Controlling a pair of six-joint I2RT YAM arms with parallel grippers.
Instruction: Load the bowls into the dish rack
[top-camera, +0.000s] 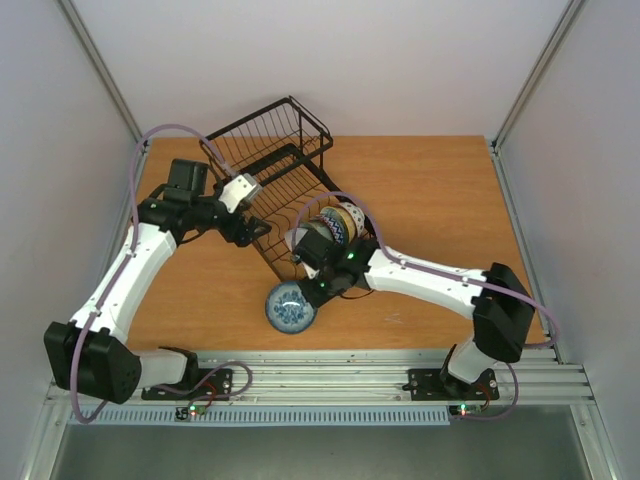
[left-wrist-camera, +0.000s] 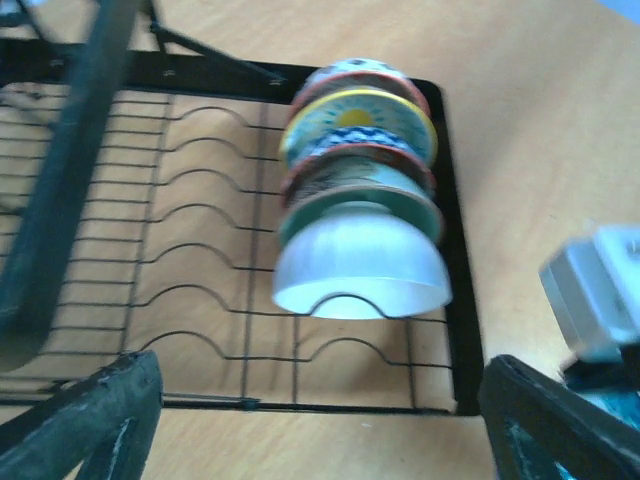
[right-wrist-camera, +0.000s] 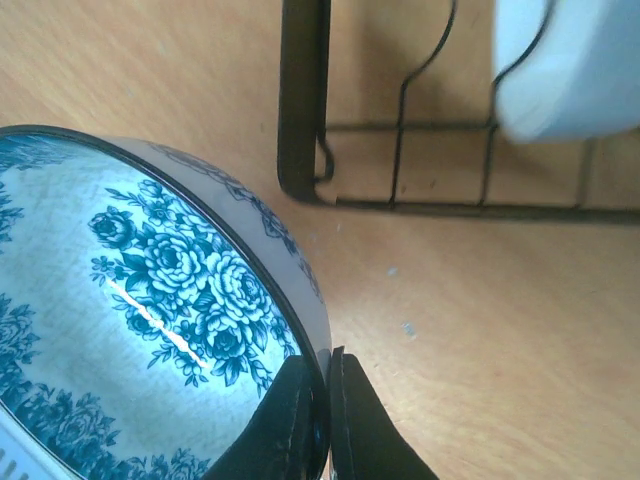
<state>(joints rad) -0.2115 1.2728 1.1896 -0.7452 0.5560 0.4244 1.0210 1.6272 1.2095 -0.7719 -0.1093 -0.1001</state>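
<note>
Table (top-camera: 440, 200): 1 rack (left-wrist-camera: 462, 340), ~5 bowls (left-wrist-camera: 360, 255) in; R tool (right-wrist-camera: 327, 360) grips blue bowl (right-wrist-camera: 150, 300); L tool (left-wrist-camera: 320, 425) released.

Standing bowls (left-wrist-camera: 358, 200) fill dish rack (left-wrist-camera: 462, 300) edge row; neighbouring slots (left-wrist-camera: 200, 200) open; raised basket (top-camera: 272, 128) blocks far end.

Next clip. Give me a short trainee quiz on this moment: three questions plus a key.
1. True or false: the blue-and-white bowl already stands in the dish rack.
2. Which jaws pinch that bowl's rim? A left; B right; C neither.
3. Fill in: the left jaws stand ____ above the rack.
Key: 1 false, it is outside the rack; 2 B, the right jaws; 3 open.
</note>
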